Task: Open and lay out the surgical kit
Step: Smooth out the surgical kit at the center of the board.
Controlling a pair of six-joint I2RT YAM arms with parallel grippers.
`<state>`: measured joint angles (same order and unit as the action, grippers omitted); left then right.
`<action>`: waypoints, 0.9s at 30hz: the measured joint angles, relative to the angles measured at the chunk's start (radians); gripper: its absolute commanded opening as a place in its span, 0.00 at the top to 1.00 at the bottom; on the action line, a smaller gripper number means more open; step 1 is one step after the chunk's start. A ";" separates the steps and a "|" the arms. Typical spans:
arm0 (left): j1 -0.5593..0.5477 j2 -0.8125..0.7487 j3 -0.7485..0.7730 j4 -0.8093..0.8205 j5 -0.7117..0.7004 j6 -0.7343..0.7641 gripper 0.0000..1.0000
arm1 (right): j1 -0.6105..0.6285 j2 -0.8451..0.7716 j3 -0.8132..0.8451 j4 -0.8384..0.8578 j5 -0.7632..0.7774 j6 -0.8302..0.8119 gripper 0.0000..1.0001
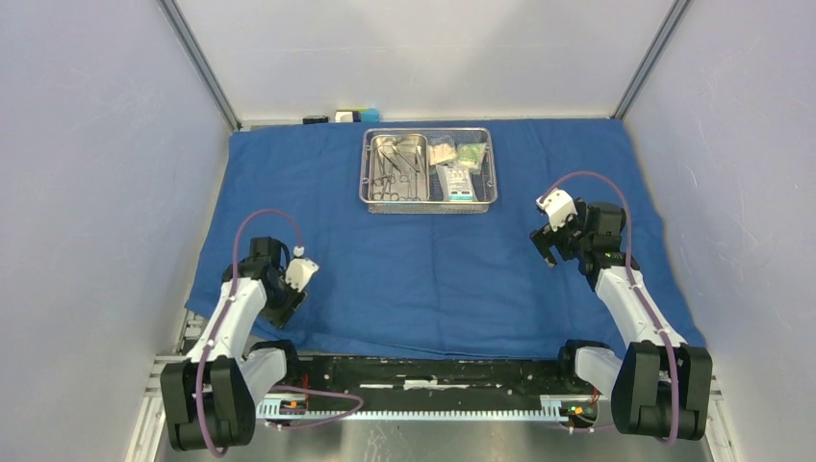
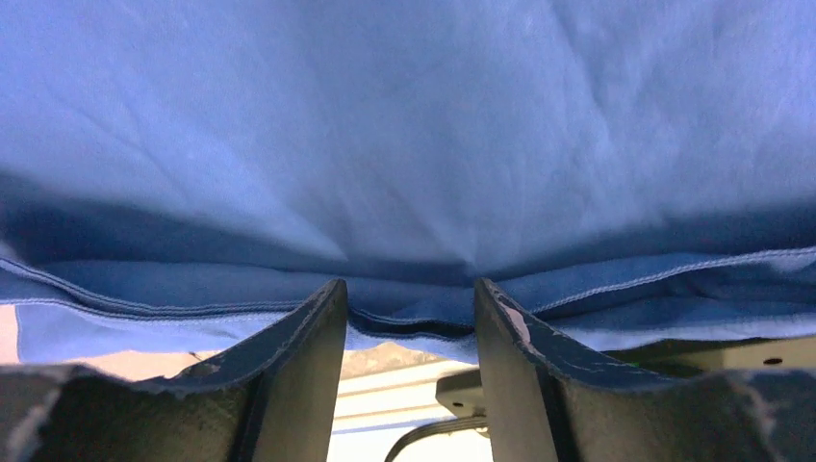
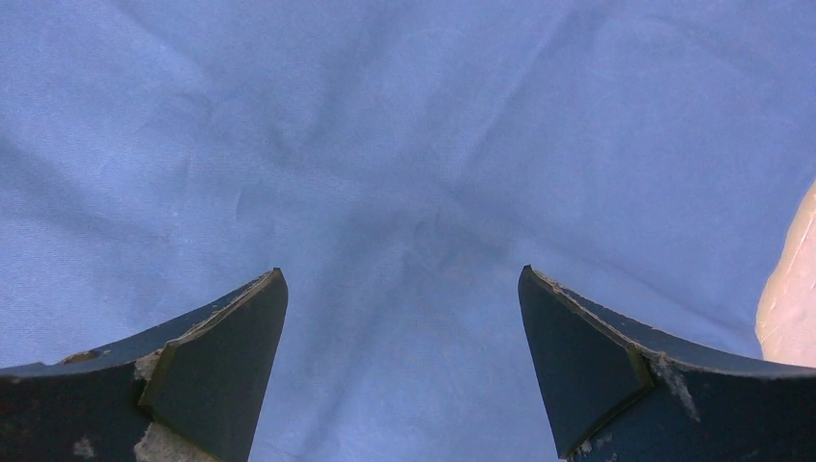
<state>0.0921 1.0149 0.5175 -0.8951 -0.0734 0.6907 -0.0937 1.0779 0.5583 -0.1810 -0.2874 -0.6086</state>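
You are working inside pale walls (image 1: 96,192) that are closing in the table on three sides. The blue cloth (image 1: 433,279) is lying spread open over nearly the whole top, and its near edge is hanging just past the table's front.

Your left arm is folding low at the near left corner. The left gripper (image 2: 409,289) is pointing at the cloth's stitched hem, jaws apart, with the hem sagging right at the fingertips (image 2: 327,294); you cannot tell whether they are touching it.

Your right arm is reaching out over the right side, and the right gripper (image 3: 402,274) is hovering above flat cloth with jaws spread wide, holding nothing.

The mesh tray (image 1: 430,207) is sitting at the far centre. The instruments (image 1: 396,166) are lying in its left pan, and the packets (image 1: 456,164) are lying beside them on the right.
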 measured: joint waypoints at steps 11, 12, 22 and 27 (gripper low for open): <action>0.008 -0.151 0.000 -0.201 -0.120 0.048 0.46 | 0.000 0.000 0.000 0.000 0.000 -0.010 0.02; 0.010 -0.165 -0.001 -0.214 -0.132 0.051 0.47 | 0.000 0.001 0.000 0.000 0.000 -0.010 0.02; 0.015 -0.259 0.100 -0.338 -0.180 0.065 0.44 | 0.000 0.011 0.000 0.001 0.000 -0.010 0.02; 0.015 -0.257 0.177 -0.415 -0.196 0.067 0.29 | 0.000 0.019 0.000 0.002 -0.003 -0.010 0.02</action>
<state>0.1074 0.7574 0.6949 -1.3098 -0.2699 0.7578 -0.0937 1.0973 0.5579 -0.1787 -0.2901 -0.6189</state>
